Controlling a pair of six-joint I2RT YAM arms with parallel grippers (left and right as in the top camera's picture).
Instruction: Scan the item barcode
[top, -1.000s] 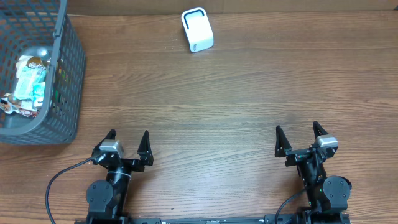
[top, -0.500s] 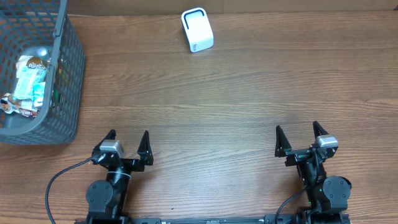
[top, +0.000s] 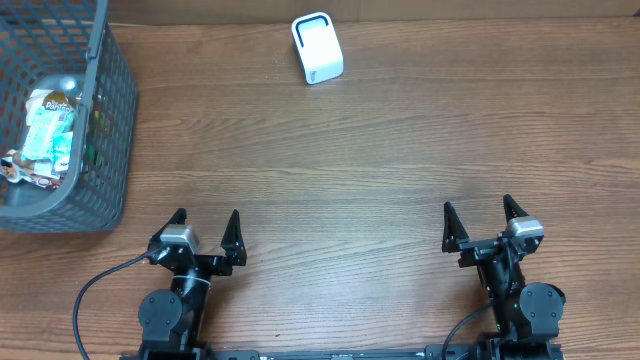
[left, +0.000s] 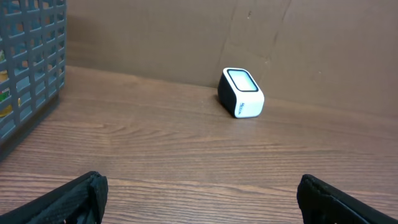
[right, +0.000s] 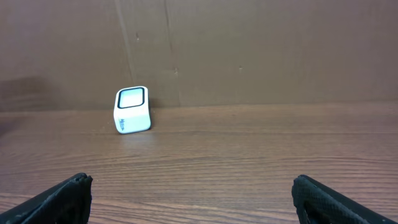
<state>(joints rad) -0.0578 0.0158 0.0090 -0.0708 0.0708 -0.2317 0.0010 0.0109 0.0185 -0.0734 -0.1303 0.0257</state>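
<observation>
Overhead shows nothing started: the left gripper (top: 204, 228) and right gripper (top: 480, 220) gape empty. The item (top: 50, 125) lies in the basket (top: 112, 120), ahead-left of the left gripper; the scanner (top: 317, 48) sits far ahead, between the 2. Pick-up and scan remain.

both arms matte black, sit at near edge of brown wood-grain table (top: 380, 150). left two-finger gripper (top: 206, 216): pair of pointed triangular black fingers (top: 233, 230), small silver-grey block (top: 177, 236) behind them. right two-finger gripper (top: 478, 206): same build, silver-grey cap (top: 523, 228). round black joint housing (top: 160, 312) on each arm, closer to that table edge. thin black cable (top: 88, 292) loops off left arm; second black cable (top: 462, 326) beside right arm. wrist views: fingertips (left: 68, 202) black, rough-textured.
</observation>
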